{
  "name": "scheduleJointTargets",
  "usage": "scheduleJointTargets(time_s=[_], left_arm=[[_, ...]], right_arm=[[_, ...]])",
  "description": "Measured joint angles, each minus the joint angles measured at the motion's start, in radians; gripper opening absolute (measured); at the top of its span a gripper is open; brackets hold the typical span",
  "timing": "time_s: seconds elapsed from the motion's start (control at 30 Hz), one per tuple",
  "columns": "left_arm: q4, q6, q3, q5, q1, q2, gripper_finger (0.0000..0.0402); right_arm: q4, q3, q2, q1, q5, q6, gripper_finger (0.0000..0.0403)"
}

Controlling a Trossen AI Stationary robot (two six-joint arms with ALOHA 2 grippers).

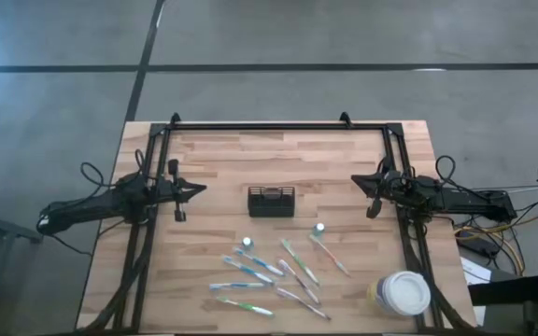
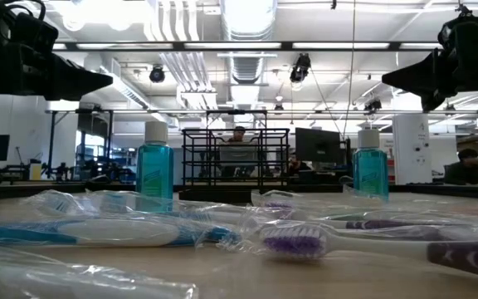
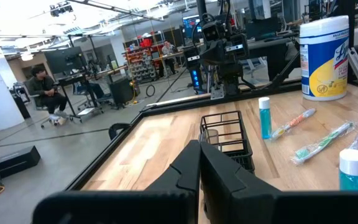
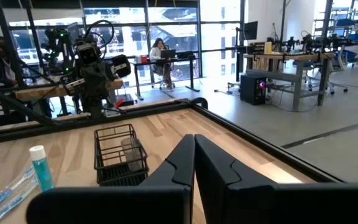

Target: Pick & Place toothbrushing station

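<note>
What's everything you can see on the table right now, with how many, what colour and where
Wire caddy: one, black, table centre, between the two arms.
Tubes: two, blue-green with white caps, standing just in front of the caddy; the other to its right.
Toothbrushes: about eight, wrapped, blue, green and pink-white, scattered flat in front of the caddy.
Large wipes canister: one, white lid, yellow label, front right corner.
Table: one, light wood.
Left gripper: dark, fingers shut, left of the caddy, holding nothing.
Right gripper: dark, fingers shut, right of the caddy, holding nothing.
</note>
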Motion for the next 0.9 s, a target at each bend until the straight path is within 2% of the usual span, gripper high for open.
scheduleJointTargets(time_s=[0.4,0.53,0.7,0.8,0.9], left_arm=[[0.016,0.000,0.000,0.000,0.000,0.000,0.0014],[0.093,-0.020,-0.002,0.003,0.000,0.000,0.0014],[0.204,-0.153,-0.002,0.003,0.000,0.000,0.0014],[0.236,-0.149,-0.002,0.003,0.000,0.000,0.0014],[0.248,-0.173,-0.002,-0.068,0.000,0.001,0.0014]], right_arm=[[0.000,0.000,0.000,0.000,0.000,0.000,0.0008],[0.000,0.000,0.000,0.000,0.000,0.000,0.0008],[0.008,0.000,0.000,0.000,0.000,0.000,0.0008],[0.027,0.000,0.000,0.000,0.000,-0.003,0.0008],[0.031,0.000,0.000,0.000,0.000,-0.002,0.0008]])
